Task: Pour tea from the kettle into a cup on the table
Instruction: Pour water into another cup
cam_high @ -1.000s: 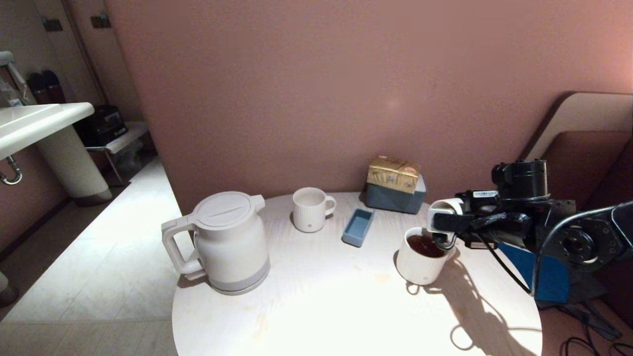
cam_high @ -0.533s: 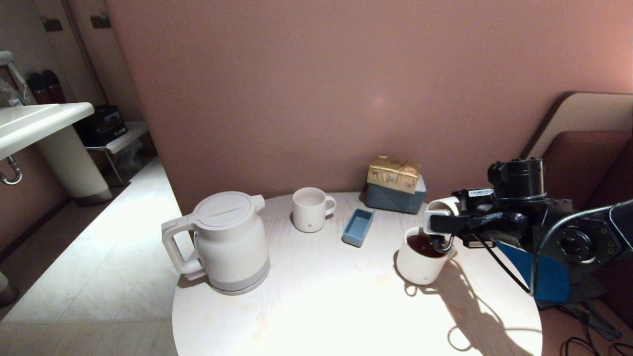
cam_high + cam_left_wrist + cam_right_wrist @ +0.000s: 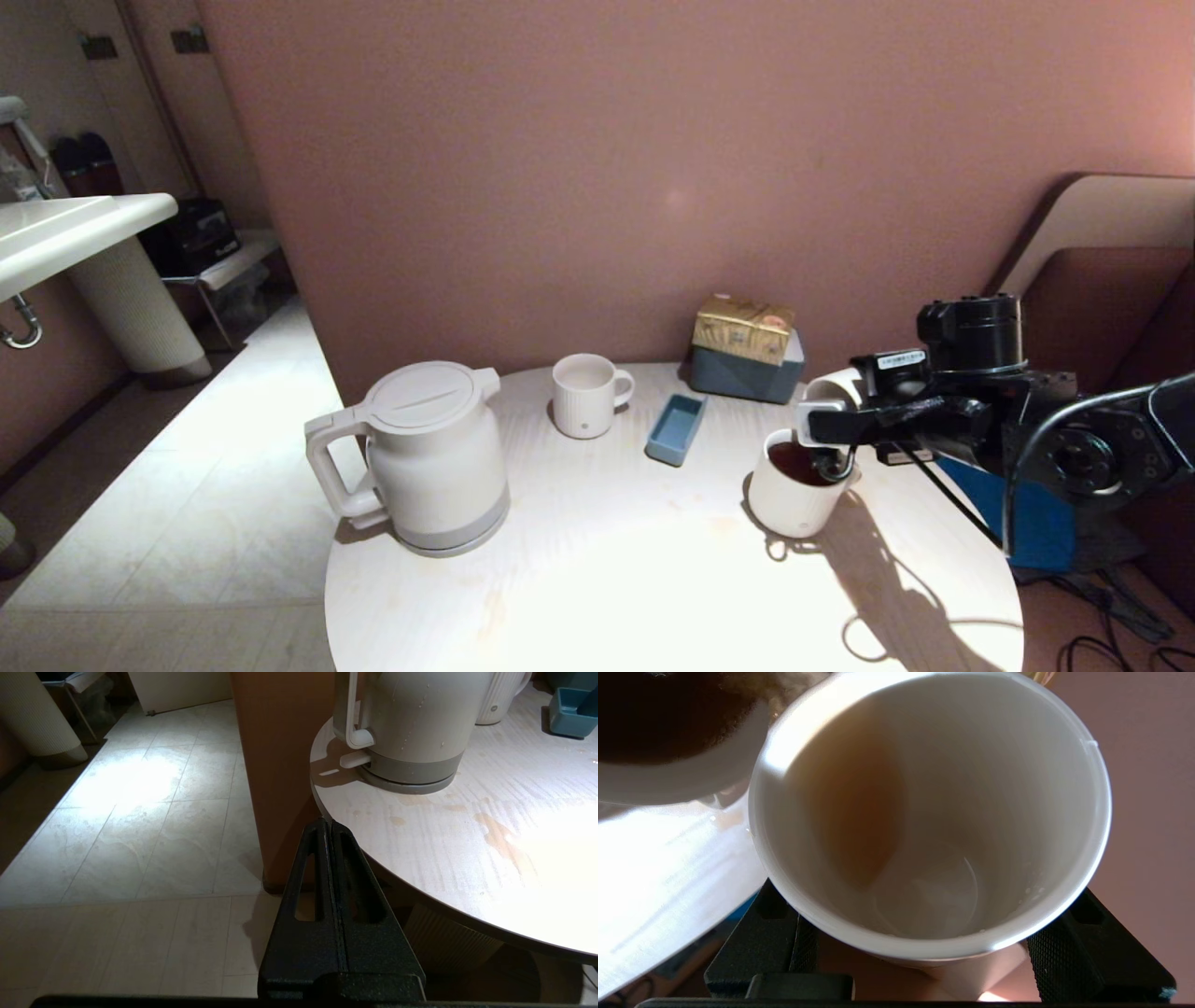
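A small white cup (image 3: 931, 812), clamped and tipped by the right gripper (image 3: 826, 425) over a tea-filled mug (image 3: 792, 485), may be knocked against its rim, while the kettle (image 3: 429, 457) is left untouched across the table (image 3: 607, 579).

Kettle (image 3: 425, 457) at desk's (image 3: 653, 579) nine o'clock, mug (image 3: 585, 396) and tray (image 3: 676, 428) toward twelve, tea-filled mug (image 3: 792, 485) at three o'clock

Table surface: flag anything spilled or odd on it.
Pale brownish stains streak the table in front of the kettle, like spilled tea. Odder still, the right gripper holds a small white cup tipped on its side above the tea-filled ribbed mug.
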